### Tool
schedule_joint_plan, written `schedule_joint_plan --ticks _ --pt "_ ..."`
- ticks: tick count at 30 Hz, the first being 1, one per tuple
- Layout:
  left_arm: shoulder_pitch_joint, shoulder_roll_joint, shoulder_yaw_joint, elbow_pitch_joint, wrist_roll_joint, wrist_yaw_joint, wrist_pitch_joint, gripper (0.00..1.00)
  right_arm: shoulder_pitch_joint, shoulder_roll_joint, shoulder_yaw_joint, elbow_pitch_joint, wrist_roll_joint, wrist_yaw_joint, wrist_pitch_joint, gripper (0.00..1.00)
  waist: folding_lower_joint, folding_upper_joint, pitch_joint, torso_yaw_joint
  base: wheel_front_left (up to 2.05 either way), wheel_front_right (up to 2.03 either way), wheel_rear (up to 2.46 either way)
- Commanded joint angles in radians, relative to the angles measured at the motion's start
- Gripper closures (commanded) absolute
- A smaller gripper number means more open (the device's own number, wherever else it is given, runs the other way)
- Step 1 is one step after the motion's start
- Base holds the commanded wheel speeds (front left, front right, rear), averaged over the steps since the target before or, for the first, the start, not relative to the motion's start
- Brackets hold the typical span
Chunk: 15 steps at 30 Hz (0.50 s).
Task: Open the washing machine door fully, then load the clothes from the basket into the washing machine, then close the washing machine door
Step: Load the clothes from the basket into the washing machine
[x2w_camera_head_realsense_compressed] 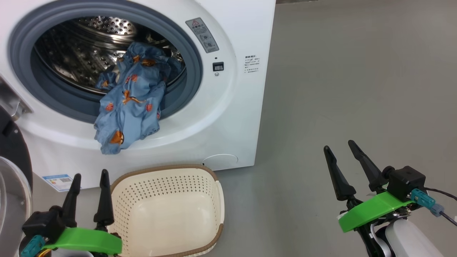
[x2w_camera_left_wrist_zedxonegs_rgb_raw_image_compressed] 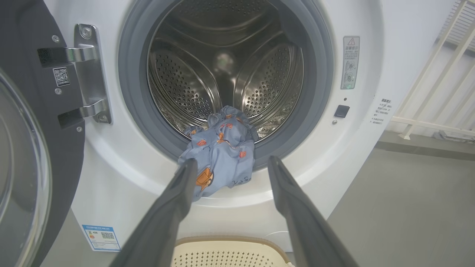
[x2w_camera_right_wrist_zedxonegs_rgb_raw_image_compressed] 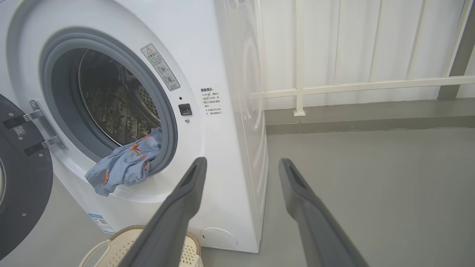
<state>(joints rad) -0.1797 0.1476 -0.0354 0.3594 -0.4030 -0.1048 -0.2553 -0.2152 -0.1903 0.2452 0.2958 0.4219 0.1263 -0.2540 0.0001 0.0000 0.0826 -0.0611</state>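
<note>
- The washing machine [x2w_camera_head_realsense_compressed: 228, 117] stands on the grey floor [x2w_camera_head_realsense_compressed: 339, 71]. Its round mouth is uncovered, showing the grey rubber seal [x2w_camera_head_realsense_compressed: 21, 46] and the perforated steel drum [x2w_camera_head_realsense_compressed: 78, 46].
- The washing machine door [x2w_camera_head_realsense_compressed: 10, 150] is swung open to the robot's left. In the left wrist view its black rim hangs from the metal hinge [x2w_camera_left_wrist_zedxonegs_rgb_raw_image_compressed: 87, 74].
- The basket [x2w_camera_head_realsense_compressed: 220, 200] sits on the floor just in front of the machine, below the opening, with its cream bottom and perforated walls showing bare.
- The clothes [x2w_camera_head_realsense_compressed: 130, 103], light blue with orange prints, lie in a bundle at the front of the drum. One end spills over the seal and hangs down the white front panel.
- The right gripper [x2w_camera_head_realsense_compressed: 339, 144] hovers over bare floor well to the right of the machine, its fingers spread and holding nothing.
- The left gripper [x2w_camera_head_realsense_compressed: 90, 174] sits just beside the basket's left edge, its fingers likewise apart and holding nothing.
</note>
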Motion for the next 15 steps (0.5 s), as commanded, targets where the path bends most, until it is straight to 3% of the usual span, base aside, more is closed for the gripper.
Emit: schedule_joint_plan --ticks 1,15 --pt "-0.013 0.02 0.034 -0.025 0.0 0.004 -0.006 0.0 -0.016 -0.01 0.016 -0.025 0.0 0.004 -0.008 0.0 -0.0001 0.0 0.002 -0.001 0.0 0.0 0.0" --pt "-0.088 0.049 0.023 0.08 -0.024 -0.001 0.037 0.0 -0.048 0.0 0.026 -0.024 -0.007 0.004 -0.008 0.0 -0.0001 0.0 0.069 -0.034 0.0 0.0 0.0"
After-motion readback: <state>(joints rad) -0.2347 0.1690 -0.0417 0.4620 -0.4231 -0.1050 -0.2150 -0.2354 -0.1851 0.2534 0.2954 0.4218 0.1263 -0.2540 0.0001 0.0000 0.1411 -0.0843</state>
